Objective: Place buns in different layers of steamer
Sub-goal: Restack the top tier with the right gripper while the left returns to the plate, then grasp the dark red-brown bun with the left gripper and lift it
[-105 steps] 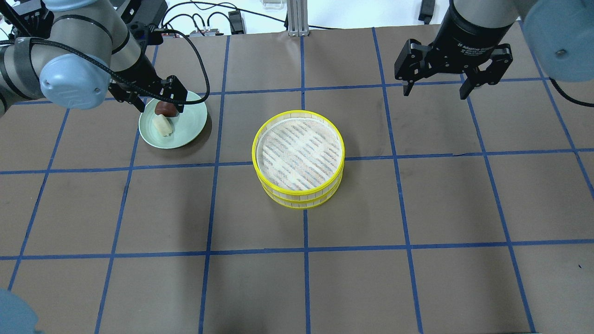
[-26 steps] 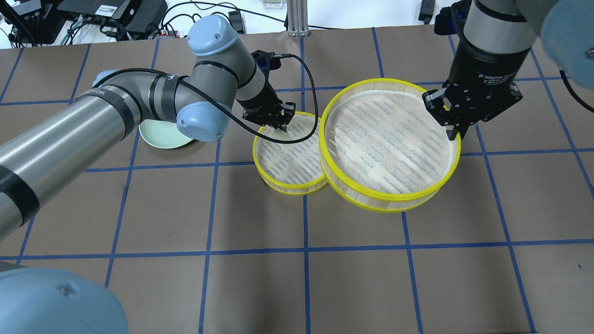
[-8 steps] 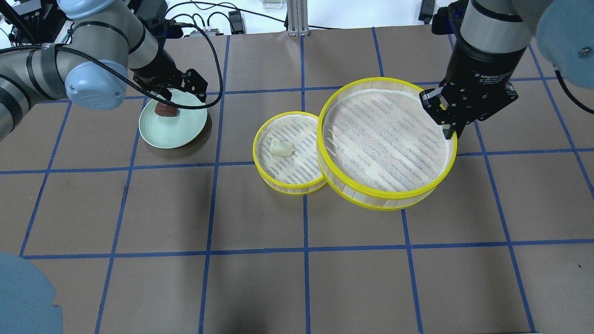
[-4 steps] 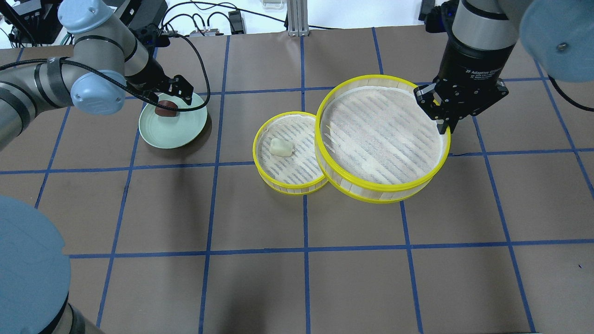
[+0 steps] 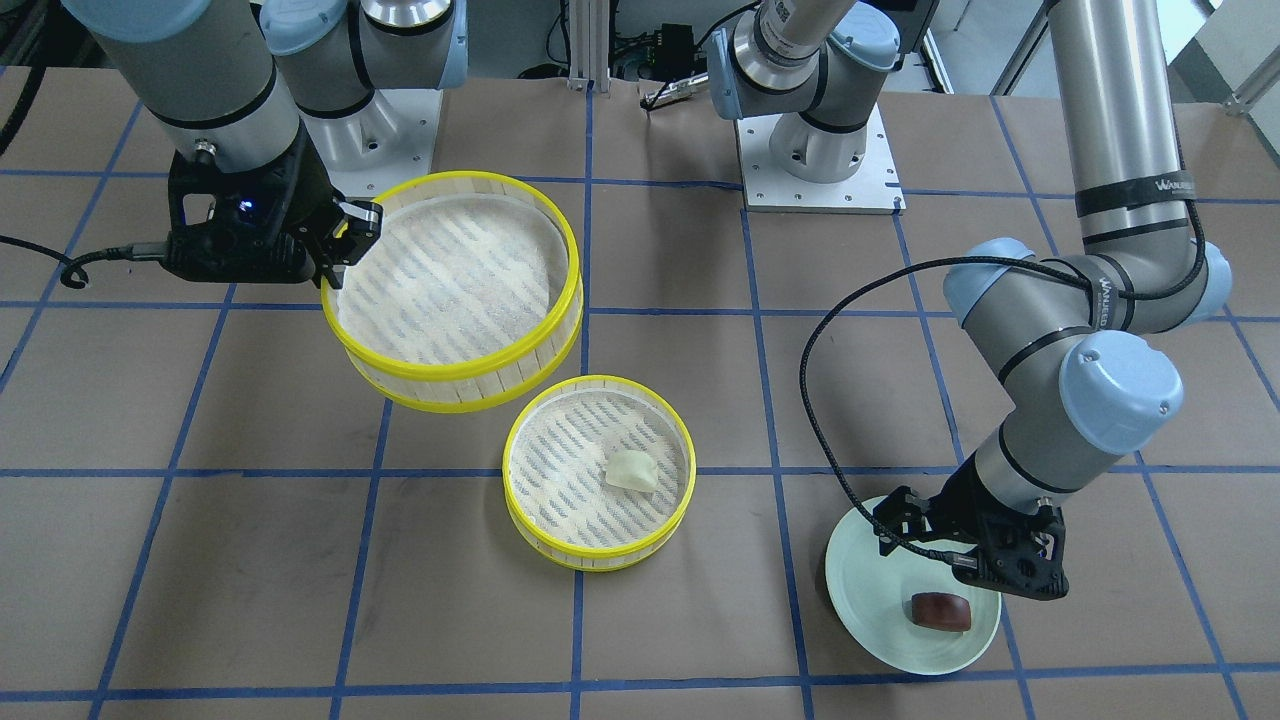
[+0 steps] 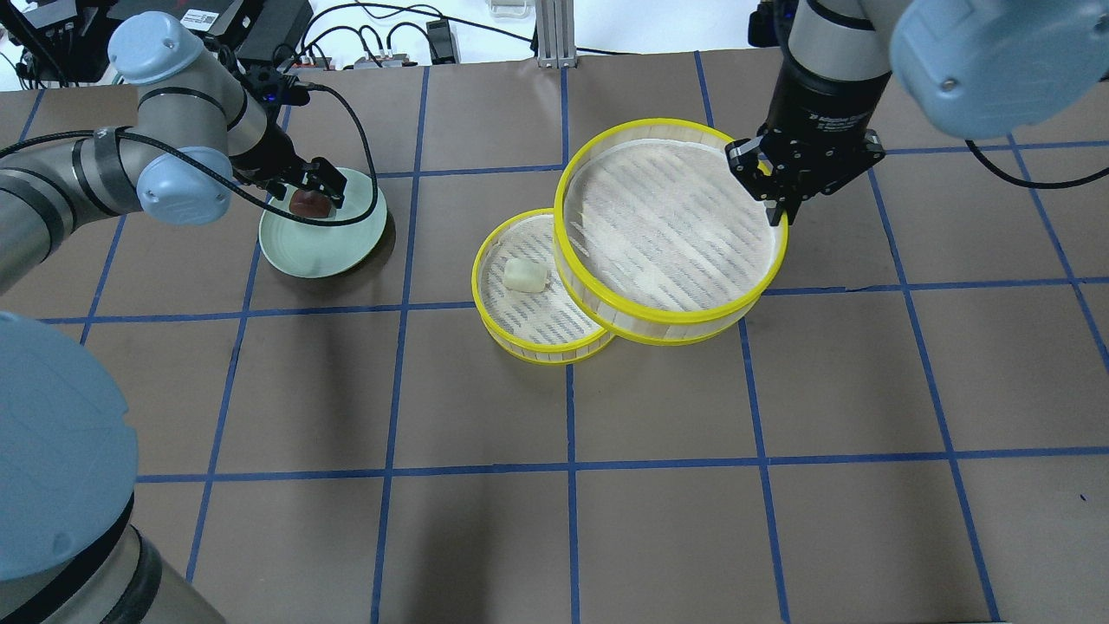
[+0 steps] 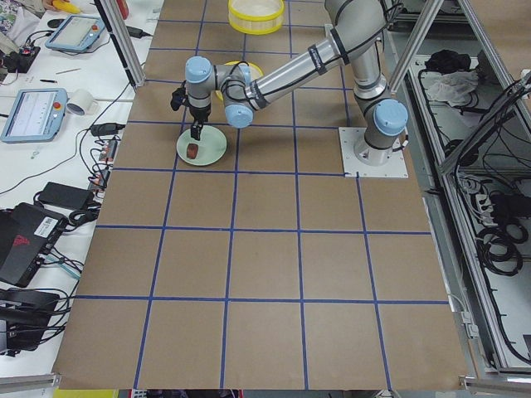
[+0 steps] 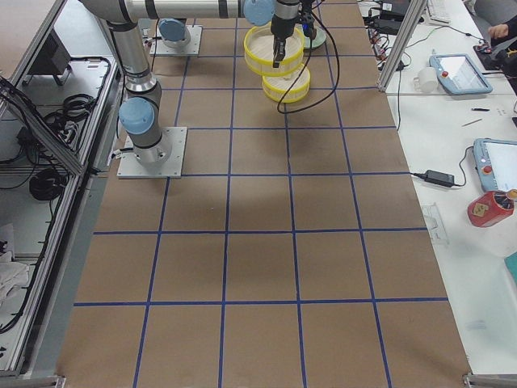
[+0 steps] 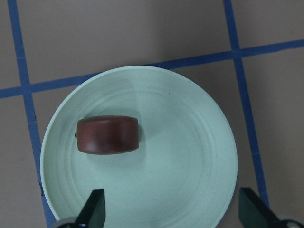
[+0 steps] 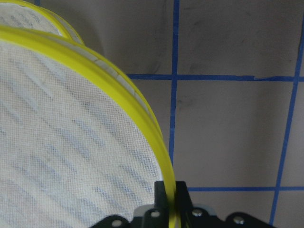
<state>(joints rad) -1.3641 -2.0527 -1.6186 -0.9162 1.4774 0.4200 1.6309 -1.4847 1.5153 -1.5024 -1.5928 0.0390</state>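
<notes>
Nearest us in the front-facing view, the pale green plate [image 5: 870, 600] sits on the worktop [image 5: 200, 580] with the reddish-brown bun [image 5: 940, 611] lying on it. The left jaws hover over the plate, spread apart and gripping nothing. Beyond it, the lower steamer layer [image 5: 597, 555] rests on the worktop and holds the cream-white bun [image 5: 630, 470] on its mesh floor. Farthest, the right jaws are clenched on the yellow rim of the upper steamer layer [image 5: 460, 385], held in the air just beside the lower one.
</notes>
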